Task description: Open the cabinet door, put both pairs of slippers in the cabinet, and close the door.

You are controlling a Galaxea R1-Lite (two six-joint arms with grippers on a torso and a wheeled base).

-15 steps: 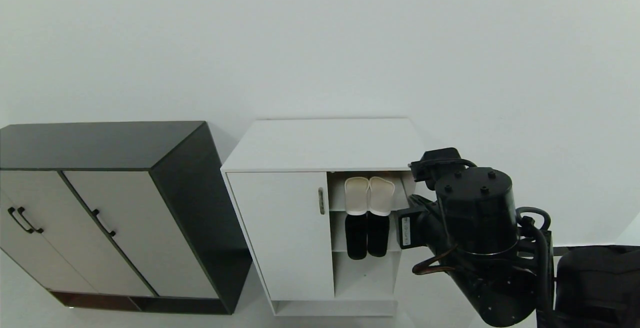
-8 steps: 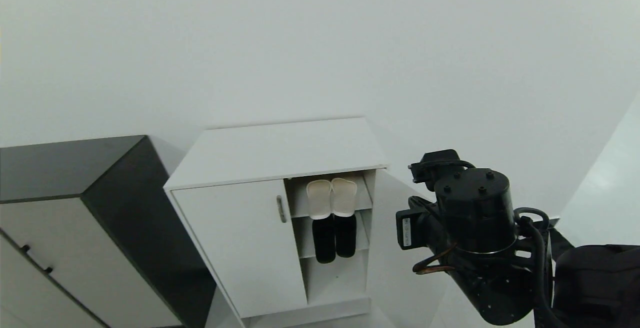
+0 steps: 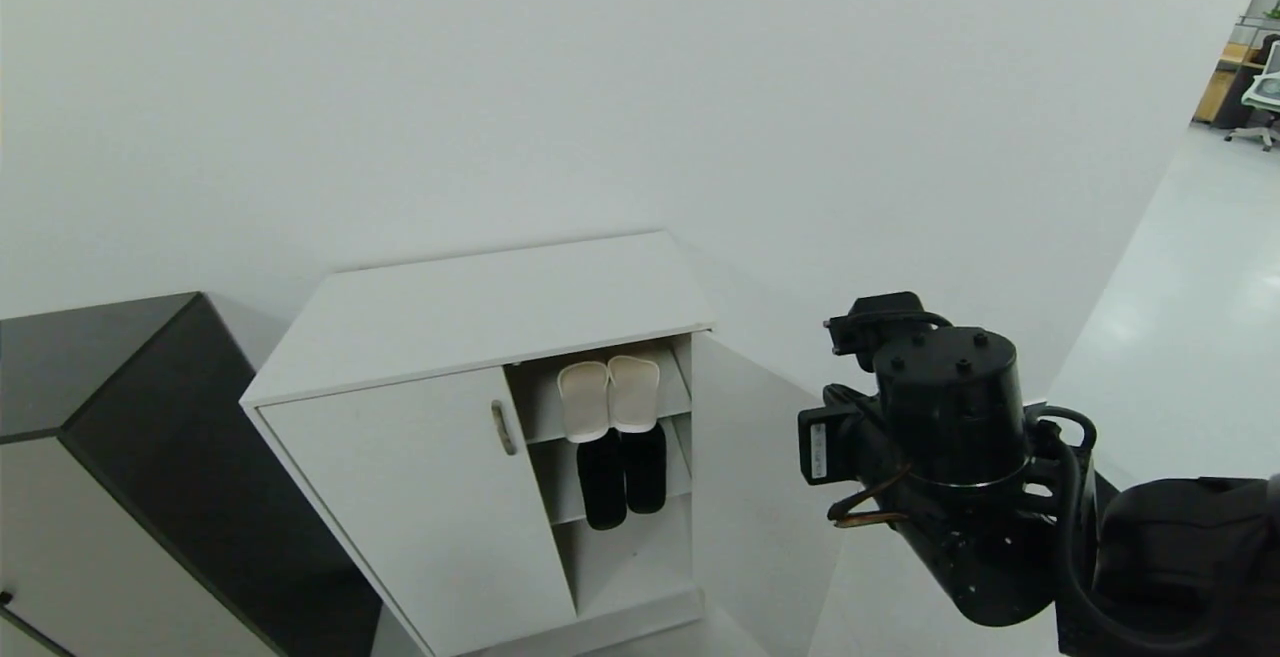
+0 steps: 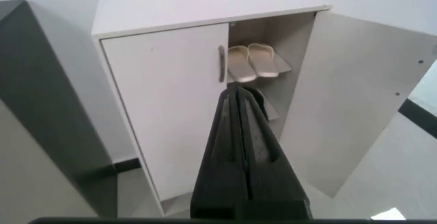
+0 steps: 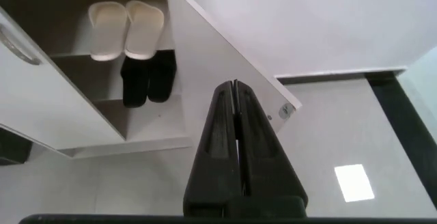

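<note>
Inside the cabinet (image 3: 480,302) sit white slippers (image 3: 608,397) and black slippers (image 3: 622,477), so the left gripper (image 4: 238,98) and right gripper (image 5: 235,91) are pinched shut, empty, ready to push the door (image 4: 362,94).

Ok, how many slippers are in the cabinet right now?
4. Two white slippers side by side on the top shelf; two black slippers on the shelf below. The closed door could hide more.
</note>
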